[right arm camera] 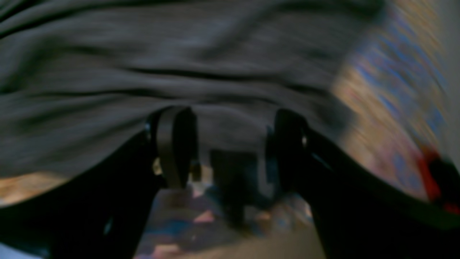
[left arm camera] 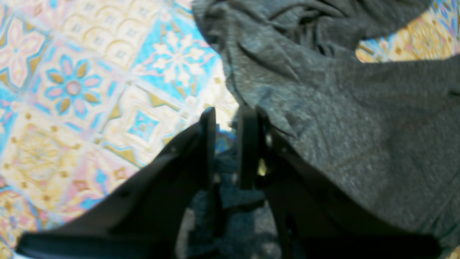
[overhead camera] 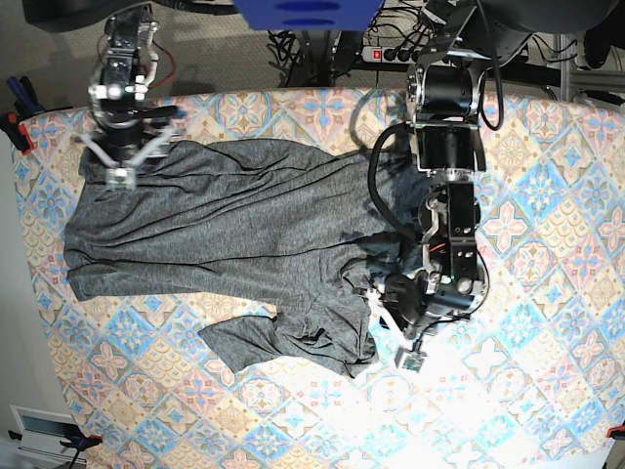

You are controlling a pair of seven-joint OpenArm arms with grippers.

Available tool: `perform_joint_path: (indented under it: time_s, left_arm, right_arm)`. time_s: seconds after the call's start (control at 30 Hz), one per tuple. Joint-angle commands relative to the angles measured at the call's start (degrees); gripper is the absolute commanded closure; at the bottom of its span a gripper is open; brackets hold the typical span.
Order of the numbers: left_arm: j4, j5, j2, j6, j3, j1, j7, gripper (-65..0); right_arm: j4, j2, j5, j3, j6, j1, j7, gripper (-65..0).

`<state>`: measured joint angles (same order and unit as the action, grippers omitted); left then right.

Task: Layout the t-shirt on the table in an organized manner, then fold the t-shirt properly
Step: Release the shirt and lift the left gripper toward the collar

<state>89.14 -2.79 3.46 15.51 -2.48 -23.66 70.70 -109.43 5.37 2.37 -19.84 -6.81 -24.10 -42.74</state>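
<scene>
Across the tabletop [overhead camera: 547, 215] lies the t-shirt [overhead camera: 225, 225], dark grey and plain, spread mostly to one side in the base view. Its body has long wrinkles running along it. One sleeve pokes out at the near edge, and the cloth bunches into a crumpled heap beside the left tool [overhead camera: 383, 301]. The left tool [left arm camera: 230, 118] has its two fingers nearly pressed together right at the shirt's edge; a bit of grey cloth seems to sit low between them, but the wrist view is blurry and I cannot tell for sure that it is pinched. The right tool [overhead camera: 125, 161] sits at the far edge of the shirt with its fingers spread wide. In the right wrist view, the right tool [right arm camera: 230, 140] is very blurred, with grey folds filling most of the picture, and the shirt's edge is hard to make out.
</scene>
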Motion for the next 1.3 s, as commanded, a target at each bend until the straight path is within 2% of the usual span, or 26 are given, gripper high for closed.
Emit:
perform_joint_path:
  time_s: [0.0,0.13,0.27,0.5,0.6,0.8,0.9,1.0,1.1,1.27]
  left_arm:
    - [4.1,-1.0,-0.6,1.2,0.2,-0.3,0.1,-10.2]
    - [14.8,-3.4,-2.5,4.4,0.1,3.6,3.5,-10.2]
    - [20.4,-5.3,-5.2,5.4,0.4,7.6,6.6,-10.2]
    - [22.1,-6.8,-10.3,5.8,-0.1,14.6,6.4,-10.2]
    - [22.5,-6.8,-10.8,5.8,-0.1,16.5,6.4,-10.2]
    - [22.7,-6.8,-10.9,5.8,0.0,17.7,6.4,-10.1]
    - [22.7,-6.8,-10.9,5.8,0.0,17.8,6.6,-10.1]
    - [22.7,-6.8,-10.9,5.8,0.0,17.6,6.6,-10.1]
    - [22.7,-6.4,-10.9,5.8,0.0,17.3,6.6,-10.1]
    - [22.7,-6.4,-10.8,5.8,0.0,17.2,6.6,-10.1]
  right_arm:
    - [-0.8,-0.1,0.1,-2.6,0.6,0.1,0.9,-34.7]
    - [-0.6,-2.2,0.1,-9.3,0.5,0.1,0.9,-34.7]
    - [-0.6,-2.2,0.1,-9.6,0.4,0.1,0.9,-34.7]
    - [-0.4,-2.2,0.0,-7.1,0.4,0.9,1.6,-34.7]
    - [-0.4,-2.2,0.0,-7.1,0.4,3.9,1.6,-34.7]
    - [3.1,-1.8,0.1,-7.0,0.3,4.8,1.6,-34.7]
    - [9.3,-1.7,0.1,-7.5,-2.4,6.4,1.1,-34.7]
    - [12.2,-0.7,0.1,-7.5,-5.5,12.0,1.5,-34.7]
    - [12.5,0.6,0.3,-7.5,-5.5,13.3,1.6,-34.7]
    - [15.8,0.6,0.3,-7.5,-5.5,13.9,1.6,-34.7]
